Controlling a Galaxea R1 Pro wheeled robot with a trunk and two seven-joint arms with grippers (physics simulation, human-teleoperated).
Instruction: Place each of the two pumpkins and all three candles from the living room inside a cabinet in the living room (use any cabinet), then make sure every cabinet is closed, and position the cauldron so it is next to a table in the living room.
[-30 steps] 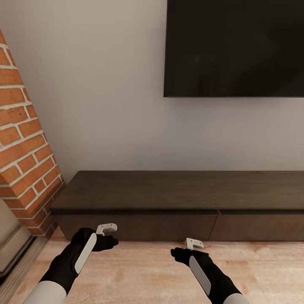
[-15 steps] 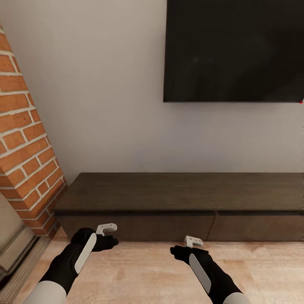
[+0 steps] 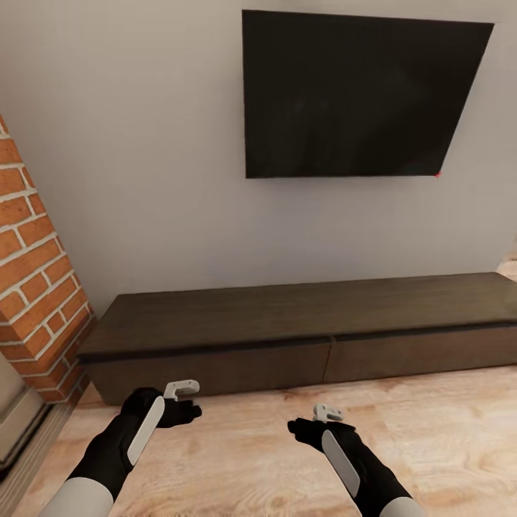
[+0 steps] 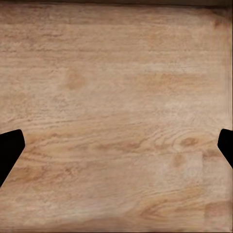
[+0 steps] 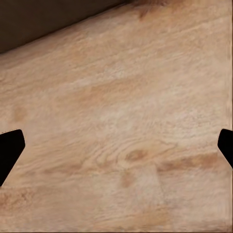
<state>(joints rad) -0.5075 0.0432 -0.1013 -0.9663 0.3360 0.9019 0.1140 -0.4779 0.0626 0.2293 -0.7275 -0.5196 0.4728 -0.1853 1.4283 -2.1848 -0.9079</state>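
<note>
Against the wall, in the head view, the cabinet point(image 3: 287, 337) lies long from side to side, its 2 drawer fronts shut and facing the robot. I think it should roll closer first. The left gripper point(image 3: 181, 390) and right gripper point(image 3: 329, 413) hang empty. Both wrist views show fingertips spread wide over the floor point(image 4: 116, 121)
</note>
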